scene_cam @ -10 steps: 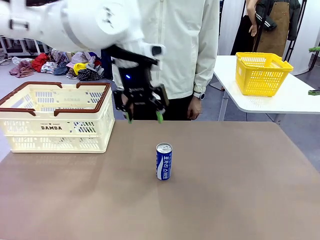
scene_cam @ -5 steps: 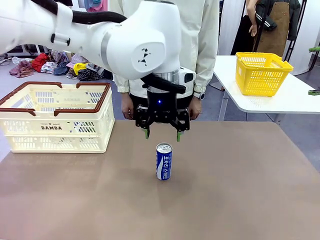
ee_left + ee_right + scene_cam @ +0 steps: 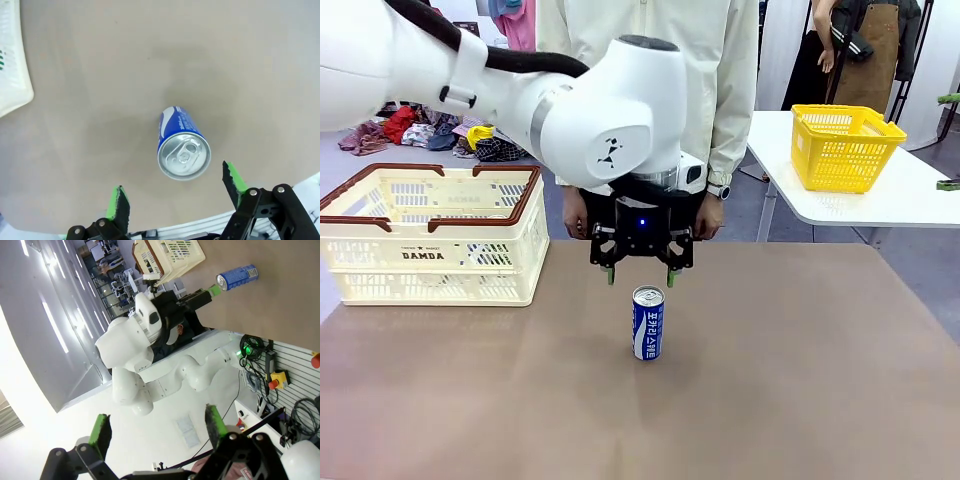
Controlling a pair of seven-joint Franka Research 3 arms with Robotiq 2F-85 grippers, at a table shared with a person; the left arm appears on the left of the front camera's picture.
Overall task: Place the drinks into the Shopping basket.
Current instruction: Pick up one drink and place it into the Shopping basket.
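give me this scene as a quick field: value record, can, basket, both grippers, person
can: one blue-and-white can upright on the brown table, not gripped
shopping basket: cream Shopping basket at the table's left far side, apart from the can
left gripper: left gripper open, above the can, fingers clear of it
right gripper: right gripper open, holding nothing, away from the table
person: standing at the far side behind the left arm
other: yellow basket on a separate white table
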